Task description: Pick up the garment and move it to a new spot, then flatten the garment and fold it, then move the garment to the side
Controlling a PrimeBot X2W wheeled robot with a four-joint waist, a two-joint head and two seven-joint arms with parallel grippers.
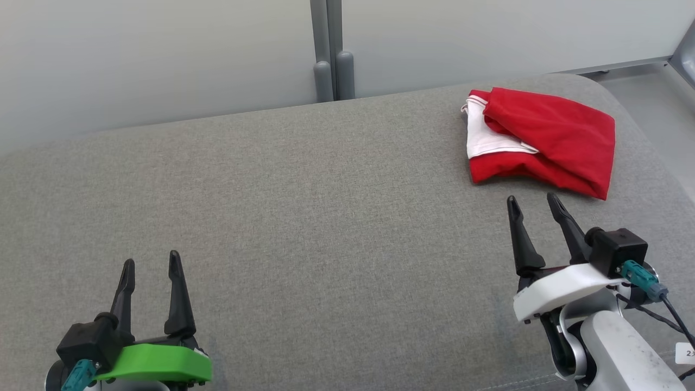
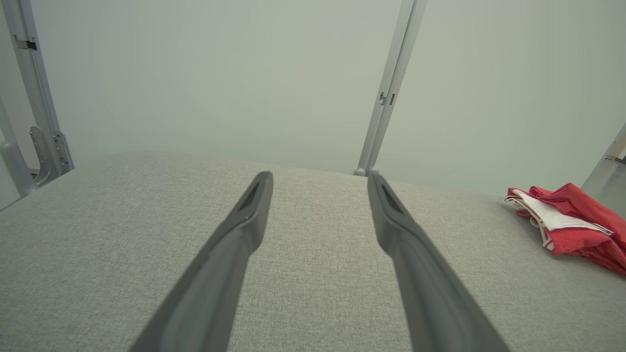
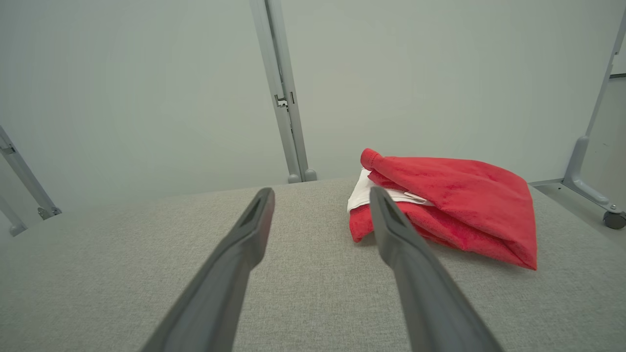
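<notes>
The garment (image 1: 543, 141) is red with a white part and lies folded in a loose bundle at the far right of the grey fabric surface (image 1: 304, 217). It also appears at the right edge of the left wrist view, garment (image 2: 567, 222), and just ahead and to the right in the right wrist view, garment (image 3: 455, 205). My right gripper (image 1: 533, 201) stands open a short way in front of it, touching nothing. At the lower left, far from the cloth, my left gripper (image 1: 151, 262) is open and empty too.
A pale wall with a grey vertical post (image 1: 328, 49) runs behind the surface. The surface's rounded right end (image 1: 646, 141) falls off toward a grey frame rail (image 1: 624, 65) and a caster wheel (image 3: 614, 220).
</notes>
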